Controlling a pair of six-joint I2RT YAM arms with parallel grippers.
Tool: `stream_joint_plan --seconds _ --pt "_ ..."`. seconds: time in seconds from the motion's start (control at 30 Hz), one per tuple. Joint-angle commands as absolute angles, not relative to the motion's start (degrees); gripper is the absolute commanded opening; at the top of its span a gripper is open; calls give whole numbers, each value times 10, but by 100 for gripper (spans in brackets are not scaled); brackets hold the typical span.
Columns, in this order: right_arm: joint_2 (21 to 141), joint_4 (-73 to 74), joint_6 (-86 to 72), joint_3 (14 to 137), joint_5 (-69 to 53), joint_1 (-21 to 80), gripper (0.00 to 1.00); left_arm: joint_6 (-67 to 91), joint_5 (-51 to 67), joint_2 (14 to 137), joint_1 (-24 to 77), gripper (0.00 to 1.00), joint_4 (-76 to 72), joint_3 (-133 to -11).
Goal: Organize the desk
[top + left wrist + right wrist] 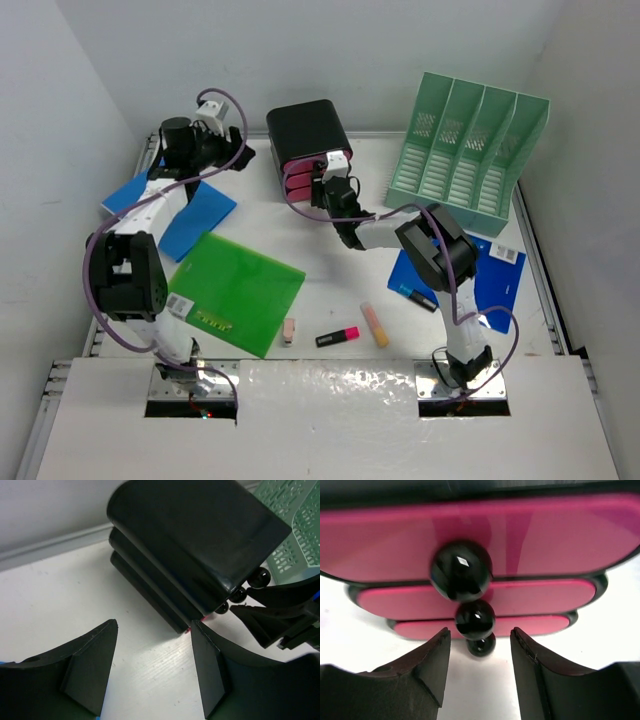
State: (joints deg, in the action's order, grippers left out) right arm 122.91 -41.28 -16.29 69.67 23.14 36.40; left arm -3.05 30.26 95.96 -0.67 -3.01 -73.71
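Right jaws stand parted, gripping nothing, before the black knobs [461,571] of a pink-fronted drawer unit [305,130] on the desk [340,290]; left jaws gape empty alongside.

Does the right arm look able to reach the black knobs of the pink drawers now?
Probably yes. The right gripper hangs open just before the drawer fronts, the lowest knob faces its gap, and nothing lies between them.
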Motion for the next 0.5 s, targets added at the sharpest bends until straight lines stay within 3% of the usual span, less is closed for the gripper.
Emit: stream_joint_plan --seconds 0.0,0.17,0.47 --pt "1236 -446 -170 716 249 364 49 -4 303 967 -5 59 -23 -757" --pt "1240 -464 -162 713 255 364 41 -4 286 962 -4 59 -25 -751" --pt "1236 -453 -156 731 229 365 45 -8 274 974 -5 59 -15 -749"
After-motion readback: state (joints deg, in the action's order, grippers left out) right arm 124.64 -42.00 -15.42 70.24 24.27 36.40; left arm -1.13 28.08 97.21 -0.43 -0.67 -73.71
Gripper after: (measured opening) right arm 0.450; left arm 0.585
